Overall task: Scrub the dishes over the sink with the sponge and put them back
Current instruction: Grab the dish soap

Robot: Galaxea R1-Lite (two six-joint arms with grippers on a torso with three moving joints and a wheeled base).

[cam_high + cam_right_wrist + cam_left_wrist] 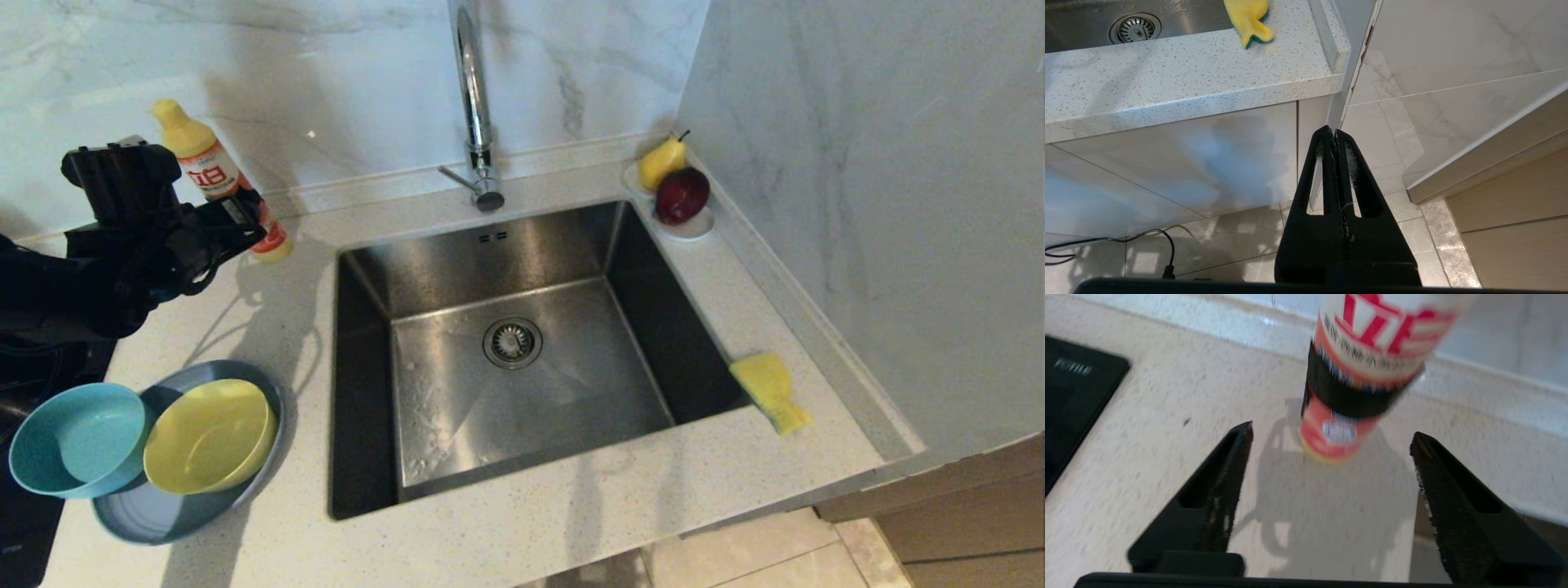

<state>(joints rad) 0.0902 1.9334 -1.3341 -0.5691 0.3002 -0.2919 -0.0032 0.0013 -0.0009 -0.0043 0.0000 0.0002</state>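
From the head view, the left gripper (237,214) hangs above the counter beside the detergent bottle (214,175), well away from the plate (155,514) carrying the yellow bowl (208,437) and teal bowl (77,441), stacked left of the sink (506,351). The sponge (770,390) lies at the sink's right rim, handy for scrubbing.

In the left wrist view, the jaws stand wide apart, the bottle upright between and beyond them, untouched.

In the right wrist view, the right gripper (1336,136) is pressed together, empty, parked above the counter's front edge.
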